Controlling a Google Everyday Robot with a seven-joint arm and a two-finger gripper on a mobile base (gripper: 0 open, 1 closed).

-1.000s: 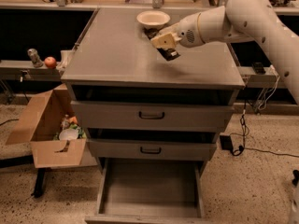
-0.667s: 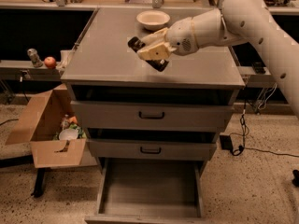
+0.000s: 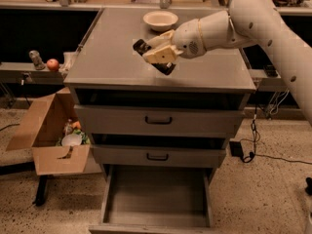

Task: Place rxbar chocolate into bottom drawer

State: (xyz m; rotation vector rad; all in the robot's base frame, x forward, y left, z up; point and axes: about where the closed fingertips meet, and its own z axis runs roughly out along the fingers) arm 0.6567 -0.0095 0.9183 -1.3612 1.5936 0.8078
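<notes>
Camera view: gripper (image 3: pixel 154 52) over middle of desk (image 3: pixel 112 57), fingers clamped on rxbar chocolate (image 3: pixel 166 68), bar tilted. bottom drawer (image 3: pixel 156 194) open below. Bowl (image 3: pixel 160 19) behind gripper.

The white arm (image 3: pixel 263 21) sweeps in from the upper right, its thick upper link slanting down out of the right edge. It bends at a rounded elbow and runs leftward through the forearm to the wrist (image 3: pixel 192 39). The gripper (image 3: pixel 155 56) points left and slightly down, hanging above the middle of the worktop (image 3: pixel 109 57). Its cream fingers (image 3: pixel 161 52) are closed tight across a tilted rxbar chocolate (image 3: pixel 141 46), with a dark end showing on either side of them.
</notes>
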